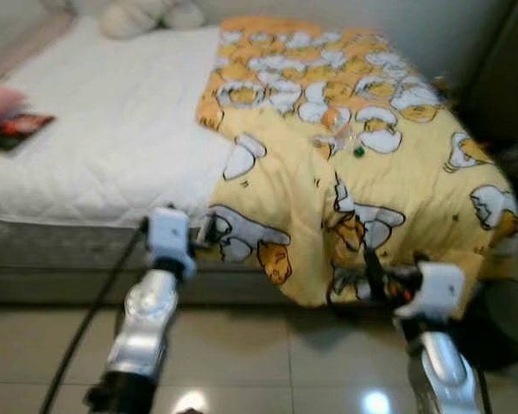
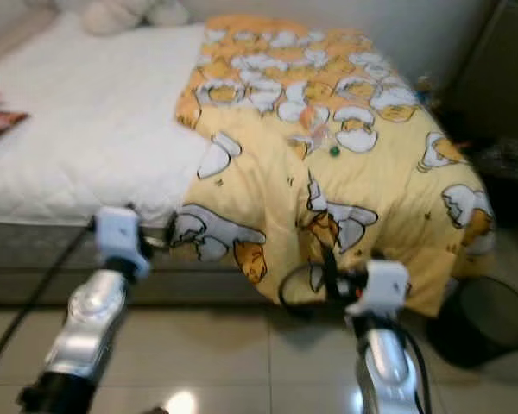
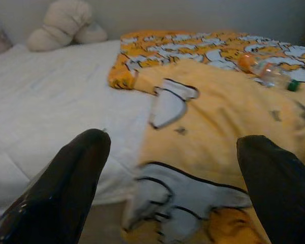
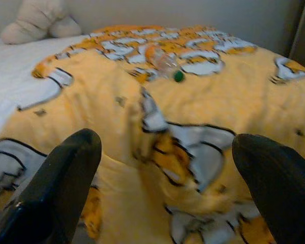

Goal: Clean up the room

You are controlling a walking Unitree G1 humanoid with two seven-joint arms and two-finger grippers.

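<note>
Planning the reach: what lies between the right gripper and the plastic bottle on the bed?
Only rumpled yellow blanket between the open right gripper and the bottle, per the right wrist view.

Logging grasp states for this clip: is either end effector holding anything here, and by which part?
Nothing is held. The left end effector and right end effector are both open, hovering at the bed's foot before the yellow blanket.

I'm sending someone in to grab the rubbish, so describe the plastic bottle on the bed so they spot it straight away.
Start at the white quilted bed, then the yellow cartoon-print blanket covering its right side. The clear plastic bottle lies on its side atop that blanket near the middle; its small green cap sets it apart from the print.
</note>
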